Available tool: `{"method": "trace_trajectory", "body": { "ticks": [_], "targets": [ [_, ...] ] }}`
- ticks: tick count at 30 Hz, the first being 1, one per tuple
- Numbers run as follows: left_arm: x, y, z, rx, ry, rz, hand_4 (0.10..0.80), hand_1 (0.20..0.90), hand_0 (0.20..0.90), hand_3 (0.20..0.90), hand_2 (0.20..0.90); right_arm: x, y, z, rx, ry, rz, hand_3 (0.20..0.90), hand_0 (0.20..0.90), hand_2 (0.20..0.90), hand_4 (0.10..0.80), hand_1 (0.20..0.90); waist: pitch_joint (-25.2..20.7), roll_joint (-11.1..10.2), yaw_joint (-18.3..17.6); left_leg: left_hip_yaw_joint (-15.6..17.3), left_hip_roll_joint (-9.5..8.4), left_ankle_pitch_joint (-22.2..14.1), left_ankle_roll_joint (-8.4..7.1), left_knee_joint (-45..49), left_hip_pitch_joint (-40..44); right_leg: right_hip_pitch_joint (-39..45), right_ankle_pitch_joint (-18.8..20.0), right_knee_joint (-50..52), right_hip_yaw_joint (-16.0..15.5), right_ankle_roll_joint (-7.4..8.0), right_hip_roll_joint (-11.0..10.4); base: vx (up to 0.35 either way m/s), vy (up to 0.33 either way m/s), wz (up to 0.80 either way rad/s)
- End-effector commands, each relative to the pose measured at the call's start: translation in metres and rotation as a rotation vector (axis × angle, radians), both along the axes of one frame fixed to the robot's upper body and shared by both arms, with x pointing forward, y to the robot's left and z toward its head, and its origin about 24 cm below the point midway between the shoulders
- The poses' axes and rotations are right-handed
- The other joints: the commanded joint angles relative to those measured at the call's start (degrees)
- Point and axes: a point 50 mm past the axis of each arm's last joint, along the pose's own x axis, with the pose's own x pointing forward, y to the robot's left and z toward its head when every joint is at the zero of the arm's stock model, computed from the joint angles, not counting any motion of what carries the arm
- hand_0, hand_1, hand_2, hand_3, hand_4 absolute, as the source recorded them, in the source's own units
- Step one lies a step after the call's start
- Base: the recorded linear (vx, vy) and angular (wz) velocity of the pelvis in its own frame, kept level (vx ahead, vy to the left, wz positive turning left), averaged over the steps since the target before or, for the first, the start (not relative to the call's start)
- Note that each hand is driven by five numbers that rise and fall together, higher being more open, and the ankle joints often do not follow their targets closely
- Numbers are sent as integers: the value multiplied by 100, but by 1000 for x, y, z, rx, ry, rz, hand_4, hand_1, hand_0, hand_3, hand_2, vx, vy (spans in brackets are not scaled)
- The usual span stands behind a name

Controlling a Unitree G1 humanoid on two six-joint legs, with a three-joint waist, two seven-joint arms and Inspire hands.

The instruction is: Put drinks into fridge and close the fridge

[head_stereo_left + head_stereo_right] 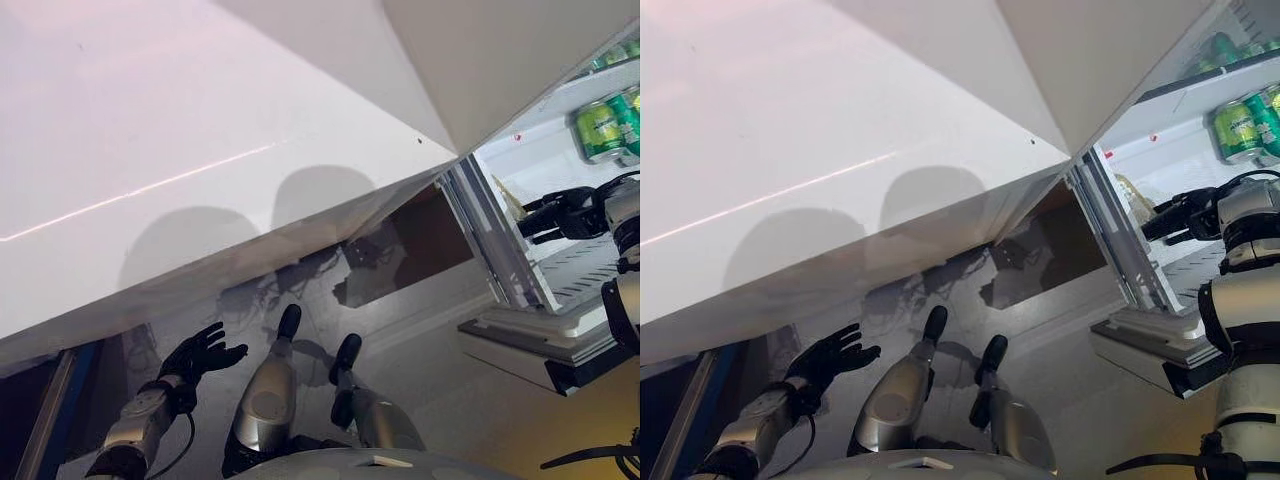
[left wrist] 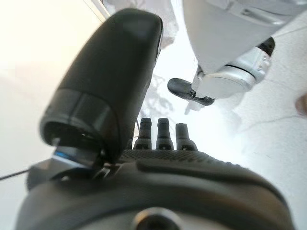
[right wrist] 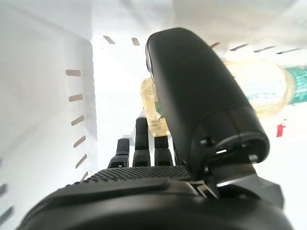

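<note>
My right hand (image 1: pixel 562 214) reaches into the open fridge (image 1: pixel 545 160) at the right, inside a pulled-out white drawer. Its fingers (image 3: pixel 140 143) are straight and hold nothing. A clear bottle of yellowish drink with a green label (image 3: pixel 261 91) lies on its side just past the thumb, inside the white fridge; its end also shows in the left eye view (image 1: pixel 508 200). Green cans (image 1: pixel 606 126) lie in the drawer beyond the hand. My left hand (image 1: pixel 205 352) hangs open and empty at the lower left, above the floor.
A big white counter stretches across the upper left and middle. The front of the fridge's pulled-out drawer juts out at the lower right. A dark frame (image 1: pixel 50 420) runs along the lower left edge.
</note>
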Motion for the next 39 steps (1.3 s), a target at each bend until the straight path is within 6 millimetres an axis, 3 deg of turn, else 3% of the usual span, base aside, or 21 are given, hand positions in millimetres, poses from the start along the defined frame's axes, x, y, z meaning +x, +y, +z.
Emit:
{"method": "trace_trajectory", "body": {
  "ticks": [1,11,13,17,21,24,29,32,33,39],
  "targets": [
    [-33,20,-8,75,118,-17,800,900,900,900,900,-8,-23,41,-200,-88,-14,900,900,900,800,900,-656,-14,-205,-5,-91,-460,8,-83,-141,-302,46,203,-43,292,87,-15,46,-13],
    [-45,16,-23,71,192,-17,800,900,900,900,900,5,-3,87,-320,-490,83,900,900,900,800,900,-1048,-21,-761,335,-41,-560,20,-133,214,-118,74,147,280,378,69,-13,32,-17],
    [-46,11,-26,61,210,-27,800,900,900,900,900,5,9,101,-322,-682,90,900,900,900,800,900,-1174,23,-986,451,-28,-606,26,-144,326,-75,77,137,399,407,62,-23,41,-28],
    [-49,3,-33,38,230,-25,800,900,900,900,900,-5,26,115,-293,-927,97,900,900,900,800,900,-1350,135,-1313,621,-22,-678,47,-152,467,-28,67,128,580,449,54,-11,49,-23],
    [-54,-10,-42,-5,252,-21,800,900,900,900,900,-31,42,114,-245,-1220,79,900,900,900,800,900,-1544,346,-1725,803,-33,-771,82,-170,618,-10,29,126,853,485,60,-15,75,-28],
    [-57,-17,-46,-25,264,-16,800,900,900,900,900,-49,45,97,-194,-1340,28,900,900,900,800,900,-1649,439,-1950,889,-29,-838,94,-178,701,7,3,119,1004,501,74,-23,43,-35],
    [-63,-25,-52,-50,275,4,800,900,900,900,900,-77,42,49,-115,-1409,-76,900,900,900,800,900,-1795,558,-2242,1014,-23,-935,113,-178,827,48,-18,106,1195,521,98,-15,15,-29],
    [-67,-32,-55,-65,287,10,800,900,900,900,900,-94,33,7,-28,-1345,-160,900,900,900,800,900,-1880,628,-2383,1107,-34,-1006,132,-178,924,94,-43,99,1275,537,103,-30,8,-19],
    [-67,-32,-55,-65,289,10,800,900,900,900,900,-95,33,4,-24,-1338,-164,900,900,900,800,900,-1884,627,-2383,1109,-35,-1011,134,-178,935,103,-46,99,1279,537,104,-16,1,-16],
    [-79,-34,-60,-74,326,45,800,900,900,900,900,-102,41,-58,112,-1157,-199,900,900,900,800,900,-1966,681,-2471,1137,-75,-1083,186,-171,1140,261,-89,118,1356,529,100,33,-10,-13]
  ]
}}
